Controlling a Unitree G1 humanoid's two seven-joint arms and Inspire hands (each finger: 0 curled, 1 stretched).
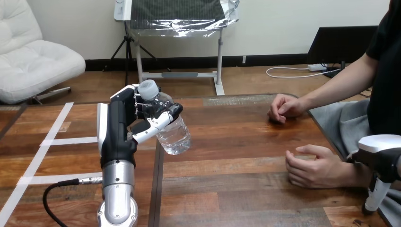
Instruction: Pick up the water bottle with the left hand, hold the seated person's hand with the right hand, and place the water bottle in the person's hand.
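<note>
Head view: left hand [118, 132] curled round tilted water bottle [175, 137], clear above table [236, 146]; right hand [380, 156] beside person's wrist [352, 172].

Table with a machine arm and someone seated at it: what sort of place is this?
Likely a robot test setup, not a home: the wooden table bears white tape marks, the robot's left hand grips a water bottle above it, and a person's nearer hand rests on it.

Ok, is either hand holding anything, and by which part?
The left hand holds the water bottle round its upper body, below the cap; right hand by the person's wrist: cannot tell.
</note>
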